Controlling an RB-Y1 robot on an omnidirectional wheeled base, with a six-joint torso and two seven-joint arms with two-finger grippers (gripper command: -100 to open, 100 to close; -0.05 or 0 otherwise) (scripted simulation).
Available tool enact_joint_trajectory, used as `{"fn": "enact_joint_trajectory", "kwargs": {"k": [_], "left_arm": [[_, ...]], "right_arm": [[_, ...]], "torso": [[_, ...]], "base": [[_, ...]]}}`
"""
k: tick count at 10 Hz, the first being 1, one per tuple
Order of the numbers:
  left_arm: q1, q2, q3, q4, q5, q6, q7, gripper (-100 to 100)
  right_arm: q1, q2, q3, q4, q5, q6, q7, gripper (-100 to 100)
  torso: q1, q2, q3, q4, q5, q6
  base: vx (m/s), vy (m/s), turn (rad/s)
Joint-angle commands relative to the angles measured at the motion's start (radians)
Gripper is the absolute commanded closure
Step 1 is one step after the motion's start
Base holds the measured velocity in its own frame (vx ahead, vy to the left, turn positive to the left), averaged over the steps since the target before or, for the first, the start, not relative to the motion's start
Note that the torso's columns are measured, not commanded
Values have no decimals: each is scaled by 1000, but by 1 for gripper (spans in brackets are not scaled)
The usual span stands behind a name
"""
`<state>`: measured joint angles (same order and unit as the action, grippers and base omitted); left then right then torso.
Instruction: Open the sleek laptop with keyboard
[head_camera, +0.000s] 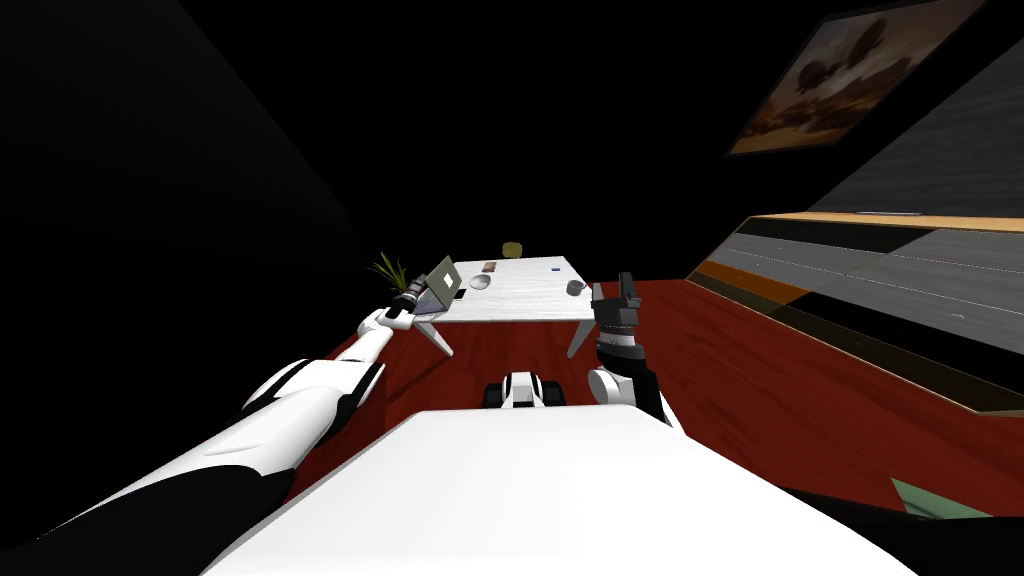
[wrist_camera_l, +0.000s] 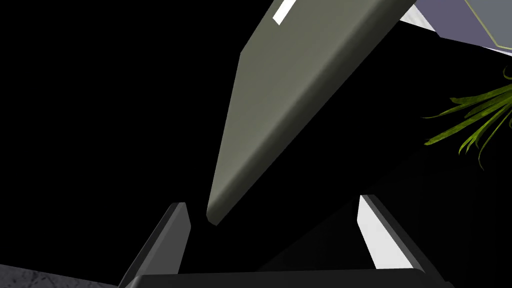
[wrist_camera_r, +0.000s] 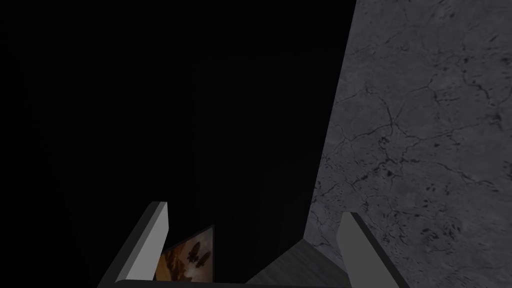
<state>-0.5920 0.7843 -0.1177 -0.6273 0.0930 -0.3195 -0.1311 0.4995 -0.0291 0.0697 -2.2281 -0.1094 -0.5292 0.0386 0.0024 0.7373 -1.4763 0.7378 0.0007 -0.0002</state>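
Note:
A grey-green laptop (head_camera: 440, 283) stands at the left end of a white table (head_camera: 520, 295), its lid raised at an angle. My left arm reaches out to it, and the left gripper (head_camera: 411, 291) sits at the lid's near edge. In the left wrist view the lid (wrist_camera_l: 295, 85) runs as a long grey slab whose corner ends just between the open fingers of the left gripper (wrist_camera_l: 274, 220), closer to one finger (wrist_camera_l: 175, 235); no finger presses it. My right gripper (head_camera: 616, 292) is held upright in front of the table's right part, fingers open (wrist_camera_r: 252, 235) and empty.
A green plant (head_camera: 390, 268) stands just left of the laptop, beyond the table's end. On the table lie a grey bowl (head_camera: 480, 283), a dark cup (head_camera: 575, 288) and a few small items. The floor (head_camera: 760, 390) is dark red; a long low cabinet (head_camera: 880, 290) lines the right wall.

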Motion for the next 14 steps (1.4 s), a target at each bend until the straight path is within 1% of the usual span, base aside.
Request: {"fn": "enact_joint_trajectory", "kwargs": {"k": [1, 2, 3, 4, 5, 6, 7, 8, 9, 10, 11, 12, 13, 14], "left_arm": [[49, -44, 13, -47, -45, 49, 3, 100], [57, -44, 13, -59, -45, 53, 3, 100], [73, -44, 13, -94, -45, 53, 3, 100], [76, -44, 13, -124, -45, 53, 3, 100], [114, -82, 26, -170, -90, 101, 7, 100], [121, -84, 26, -195, -90, 113, 7, 100], [145, -84, 26, -239, -90, 113, 7, 100], [158, -84, 26, -269, -90, 113, 7, 100], [187, -120, 39, -315, -135, 156, 11, 100], [201, -125, 39, -350, -135, 173, 11, 100], [232, -125, 39, -406, -135, 173, 11, 100], [241, -125, 39, -415, -135, 173, 11, 100], [271, -166, 53, -478, -180, 213, 14, 100], [298, -166, 53, -531, -180, 233, 14, 100]], "right_arm": [[0, 0, 0, 0, 0, 0, 0, 0], [0, 0, 0, 0, 0, 0, 0, 0], [0, 0, 0, 0, 0, 0, 0, 0], [0, 0, 0, 0, 0, 0, 0, 0], [0, 0, 0, 0, 0, 0, 0, 0], [0, 0, 0, 0, 0, 0, 0, 0], [0, 0, 0, 0, 0, 0, 0, 0], [0, 0, 0, 0, 0, 0, 0, 0], [0, 0, 0, 0, 0, 0, 0, 0], [0, 0, 0, 0, 0, 0, 0, 0], [0, 0, 0, 0, 0, 0, 0, 0], [0, 0, 0, 0, 0, 0, 0, 0], [0, 0, 0, 0, 0, 0, 0, 0], [0, 0, 0, 0, 0, 0, 0, 0]], "torso": [[-1, -1, -1, 0, 0, 0], [3, -6, -3, -6, 4, 0], [10, -13, -8, -12, 9, -2], [12, -14, -9, -13, 11, -2], [8, -12, -8, -12, 10, 2], [7, -16, -10, -16, 11, 4], [7, -20, -12, -19, 13, 5], [7, -19, -13, -20, 14, 5], [5, -18, -11, -19, 13, 5], [9, -20, -12, -21, 14, 4], [11, -22, -14, -22, 15, 4], [11, -22, -14, -22, 15, 3], [10, -21, -13, -22, 14, 2], [12, -23, -14, -22, 15, 2]], "base": [[63, 60, 59], [80, 75, 15], [39, 45, 2], [7, 23, 38], [60, 61, 108], [73, 74, 29], [33, 46, -25], [2, 14, -5], [53, 62, 78], [67, 64, 23], [30, 26, -12], [4, -1, -13], [66, 45, 66], [77, 58, 40]]}}
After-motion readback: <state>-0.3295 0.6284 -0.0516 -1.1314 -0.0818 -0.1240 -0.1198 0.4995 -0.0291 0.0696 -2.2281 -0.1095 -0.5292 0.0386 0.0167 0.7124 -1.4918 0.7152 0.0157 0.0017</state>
